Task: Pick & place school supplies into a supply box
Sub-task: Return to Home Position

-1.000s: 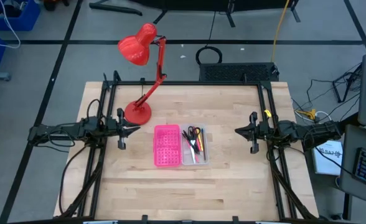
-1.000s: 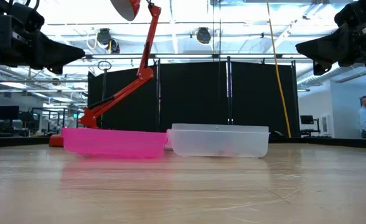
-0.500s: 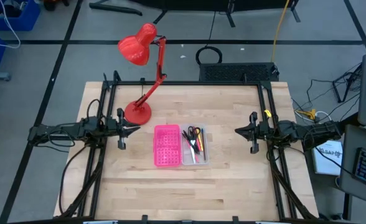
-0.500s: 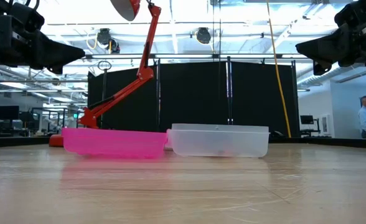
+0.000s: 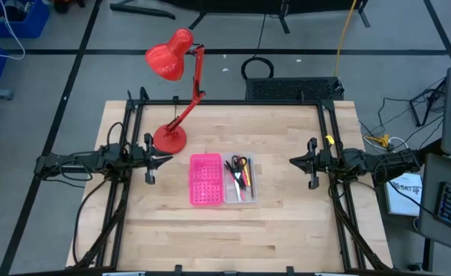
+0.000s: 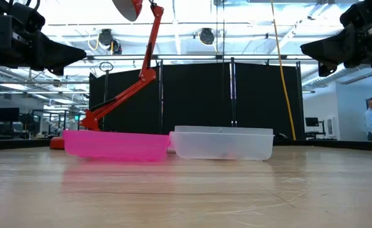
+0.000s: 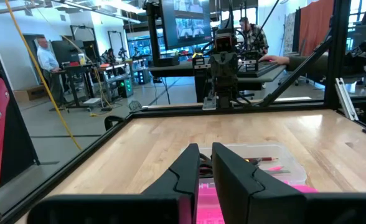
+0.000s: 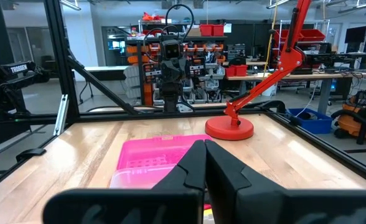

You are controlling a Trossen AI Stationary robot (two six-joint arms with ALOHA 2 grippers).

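The supply box lies open in the middle of the table, resting flat: a hot-pink gridded half [image 5: 205, 179] [image 6: 113, 144] [image 8: 150, 163] joined to a clear tray half [image 5: 240, 179] [image 6: 223, 144] [image 7: 267, 163]. Pens, pencils and small scissors [image 5: 239, 172] lie inside the clear tray. My left gripper [image 5: 170, 159] [image 6: 78, 54] [image 7: 205, 149] hovers slightly open above the table, left of the pink half and pointing at it. My right gripper [image 5: 291, 161] [image 6: 306, 47] [image 8: 205, 144] hovers shut to the right of the clear tray, pointing at it. Neither touches anything.
A red desk lamp stands with its round base [image 5: 169, 139] [image 8: 229, 127] on the table just behind the left gripper, its head [image 5: 166, 60] reaching beyond the far edge. Black frame rails [image 5: 225, 101] run along the table's far side. Bare wood [image 5: 225, 238] lies toward the near edge.
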